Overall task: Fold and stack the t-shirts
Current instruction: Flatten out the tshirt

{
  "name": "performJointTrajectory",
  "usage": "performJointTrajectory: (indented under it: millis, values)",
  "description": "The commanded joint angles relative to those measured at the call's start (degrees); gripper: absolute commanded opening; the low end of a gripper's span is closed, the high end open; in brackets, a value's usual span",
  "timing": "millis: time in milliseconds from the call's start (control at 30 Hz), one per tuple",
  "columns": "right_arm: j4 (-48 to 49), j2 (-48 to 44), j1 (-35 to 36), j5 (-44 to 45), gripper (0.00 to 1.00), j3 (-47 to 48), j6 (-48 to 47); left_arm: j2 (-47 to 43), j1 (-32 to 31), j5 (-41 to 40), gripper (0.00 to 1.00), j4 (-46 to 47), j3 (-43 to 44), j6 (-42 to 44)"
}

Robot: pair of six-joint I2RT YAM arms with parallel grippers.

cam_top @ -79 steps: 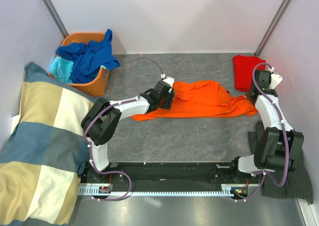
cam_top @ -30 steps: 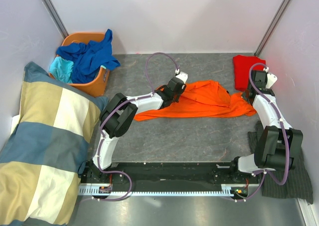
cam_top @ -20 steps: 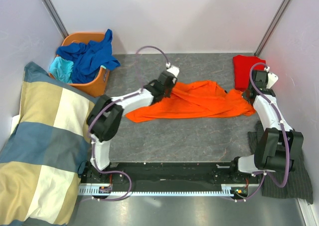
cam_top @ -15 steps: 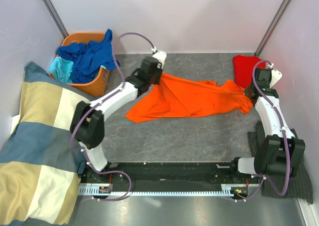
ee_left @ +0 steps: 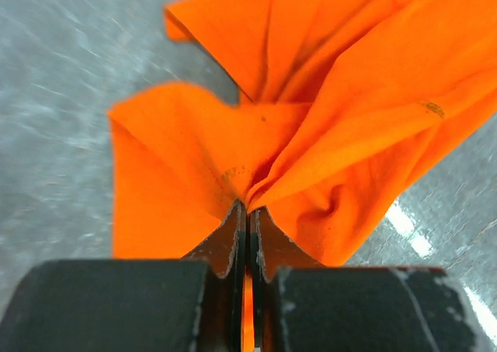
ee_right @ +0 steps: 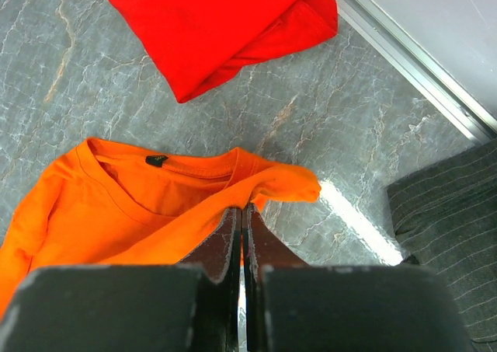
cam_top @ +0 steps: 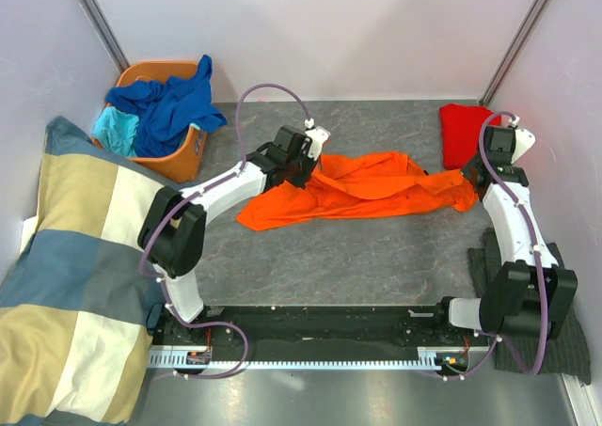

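A bright orange t-shirt [cam_top: 376,189] lies stretched across the grey table between my two grippers. My left gripper [cam_top: 306,155] is shut on a bunched fold at the shirt's left end [ee_left: 311,95], and cloth fans out from the jaws. On the right, my right gripper [cam_top: 472,177] is shut on the shoulder edge beside the collar [ee_right: 140,204]. A folded red t-shirt [cam_top: 466,130] lies in the back right corner, also seen as the red t-shirt [ee_right: 217,26] just beyond the collar. Royal blue t-shirts [cam_top: 169,102] and a turquoise t-shirt [cam_top: 118,130] fill the basket.
The orange basket [cam_top: 150,67] stands at the back left. A big checked blanket [cam_top: 85,266] covers the left side. A dark pinstriped cloth [cam_top: 574,337] lies near the right arm's base, also seen as the pinstriped cloth [ee_right: 450,220]. Walls close in the table.
My left gripper swung the shirt's left end up and toward the back left, spreading the cloth, then came back a little to the right. The right gripper kept its grip and shifted slightly.
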Motion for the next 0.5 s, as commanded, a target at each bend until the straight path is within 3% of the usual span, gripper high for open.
performJointTrajectory:
  millis: [0, 33, 67, 133, 167, 200, 467]
  values:
    - [0.9, 0.1, 0.1, 0.1, 0.00, 0.3, 0.3, 2.2, 0.1, 2.6, 0.09, 0.3, 0.1, -2.1]
    - [0.9, 0.2, 0.1, 0.2, 0.00, 0.2, 0.3, 2.4, 0.1, 2.0, 0.14, 0.3, 0.0, -2.1]
    - [1.1, 0.2, 0.1, 0.2, 0.00, 0.1, 0.3, 2.4, 0.1, 1.5, 0.32, 0.2, 0.0, -2.1]
    - [1.2, 0.2, 0.1, 0.2, 0.00, -0.2, 0.3, 1.9, 0.1, 0.2, 0.44, 0.3, -0.7, -2.2]
    - [1.3, 0.3, 0.1, 0.0, 0.00, -0.2, 0.3, 1.1, 0.1, -0.1, 0.59, 0.3, -1.0, -2.3]
    - [1.4, 0.3, 0.1, -0.3, 0.00, -0.3, 0.3, 0.9, 0.1, -0.5, 0.63, 0.4, -1.6, -2.3]
    - [1.6, 0.8, 0.2, -0.8, 0.00, -0.3, 0.4, 1.2, 0.1, -0.5, 0.65, 1.3, -3.8, -3.4]
